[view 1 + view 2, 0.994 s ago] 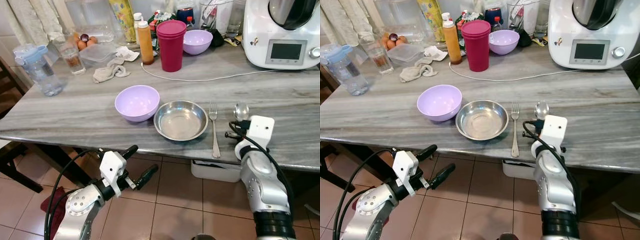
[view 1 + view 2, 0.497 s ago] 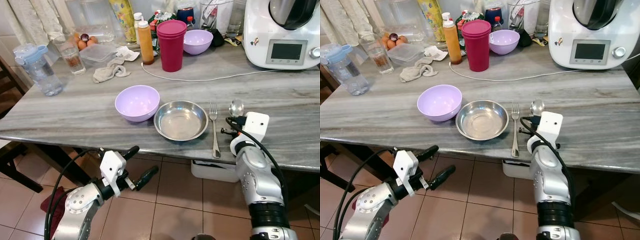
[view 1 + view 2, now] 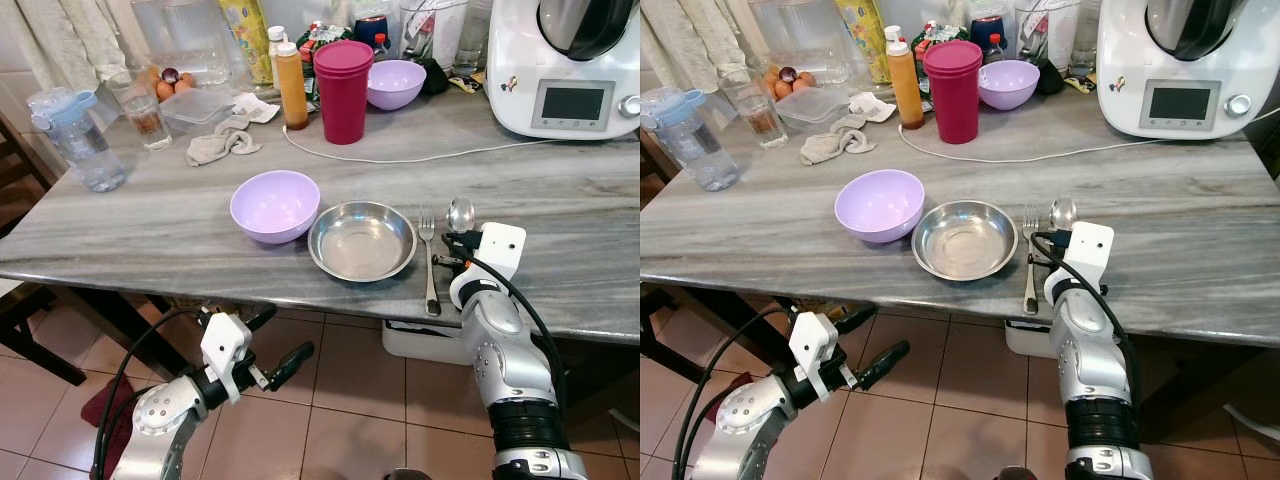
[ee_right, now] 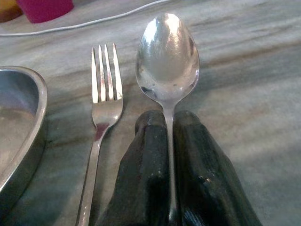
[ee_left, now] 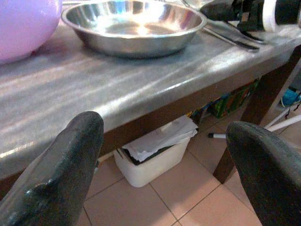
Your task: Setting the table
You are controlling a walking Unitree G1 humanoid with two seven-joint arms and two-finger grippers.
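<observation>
Steel spoon was pinched by its handle between the right gripper fingers, closed tight on it, near the desk's front edge. Its bowl lay just beside the fork, which rested right of the steel plate. Lilac bowl touched the plate's left rim. Left gripper was held just in front of the front edge, fingers spread wide, holding nothing. No writing was legible on the white appliance at the back right corner.
</observation>
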